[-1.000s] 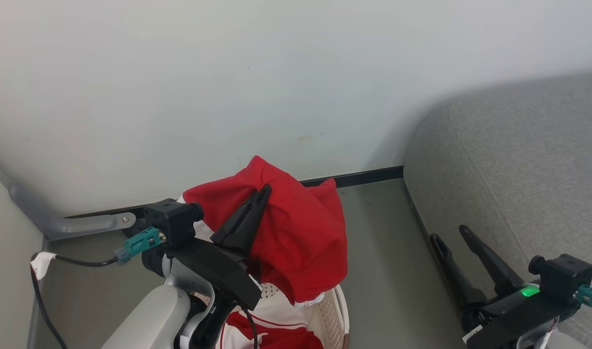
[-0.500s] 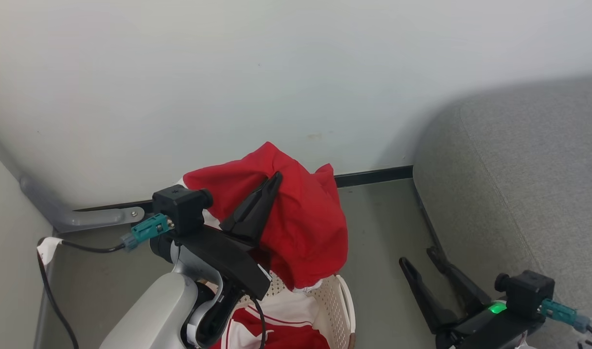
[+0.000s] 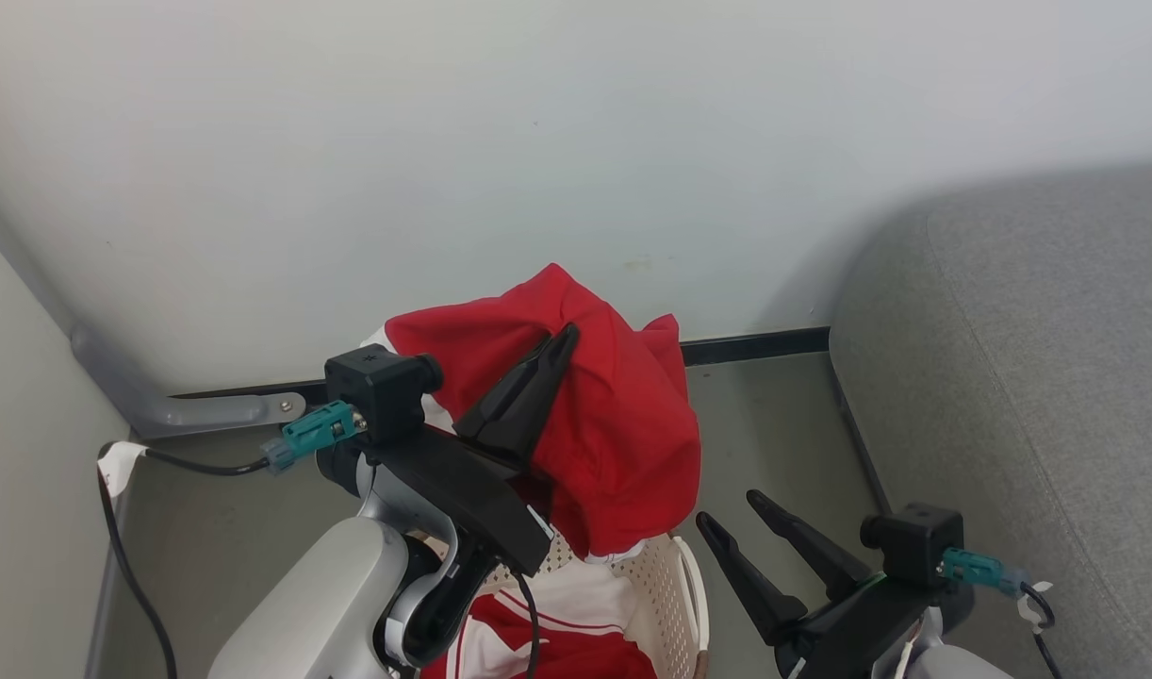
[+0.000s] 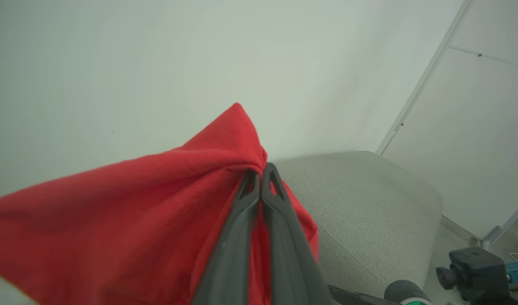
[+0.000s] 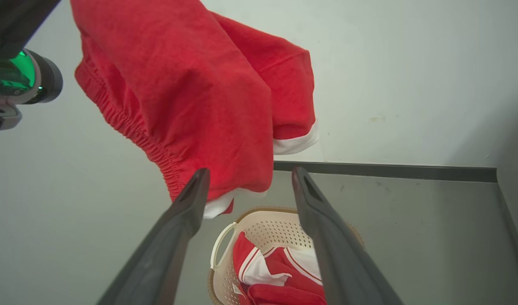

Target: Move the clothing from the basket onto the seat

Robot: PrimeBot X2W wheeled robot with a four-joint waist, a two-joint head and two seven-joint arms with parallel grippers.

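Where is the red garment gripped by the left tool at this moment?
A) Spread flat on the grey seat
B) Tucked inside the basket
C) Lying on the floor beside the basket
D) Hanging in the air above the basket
D: the left tool is shut on the red garment, which hangs with its hem above the basket.

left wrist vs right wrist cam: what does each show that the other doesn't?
Left wrist: left gripper shut on a pinch of the red garment, with the seat top behind it. Right wrist: open right gripper, the basket below with more clothing inside, the garment's white hems. Both: the lifted red garment and the pale wall.
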